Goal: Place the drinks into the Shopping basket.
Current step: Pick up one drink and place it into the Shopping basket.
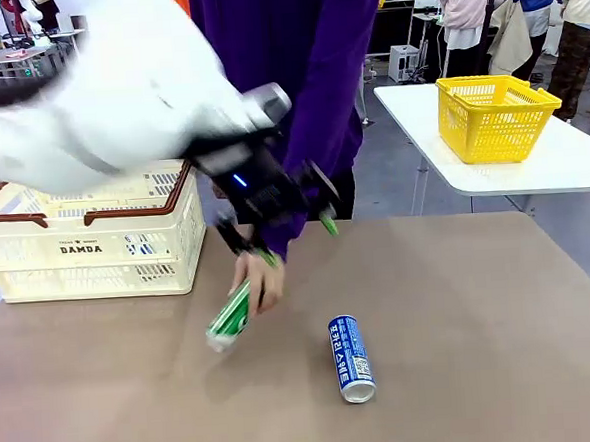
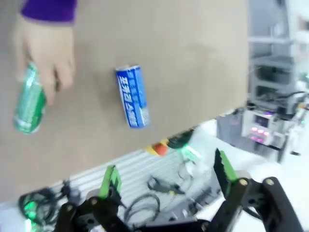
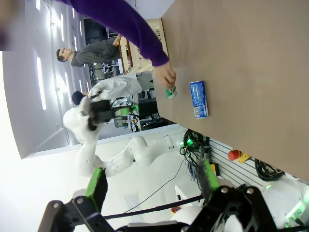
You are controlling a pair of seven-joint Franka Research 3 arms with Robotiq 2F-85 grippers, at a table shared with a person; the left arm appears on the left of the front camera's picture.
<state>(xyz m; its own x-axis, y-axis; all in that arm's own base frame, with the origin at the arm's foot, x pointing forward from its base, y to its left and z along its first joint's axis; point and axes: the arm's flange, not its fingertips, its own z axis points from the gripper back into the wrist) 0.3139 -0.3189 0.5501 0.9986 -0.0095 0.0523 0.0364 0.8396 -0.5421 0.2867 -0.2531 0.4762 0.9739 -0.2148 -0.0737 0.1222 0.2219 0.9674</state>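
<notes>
Above the table's middle, the left claw hangs with its green-padded fingers spread wide and nothing between them. Directly beneath it, the person's hand rests on the upper end of the green can, which lies slanted on the brown table. Just to the right, apart from both, the blue can lies on its side. The Shopping basket stands at the table's far left, well apart from both drinks. The right claw is held off the near edge, its fingers also apart and empty.

The chief risk, as I judge it, is the hand: if the claw drops for the green can while the fingers are on it, the pads could strike or pinch them. Both cans lie on their sides, so a glancing touch could send either rolling.

Much of the left arm is smeared by motion blur and covers the basket's opening, so whether any drinks are inside cannot be told. The hand hides the green can's top, and the blue can's lettering is too small to read.
</notes>
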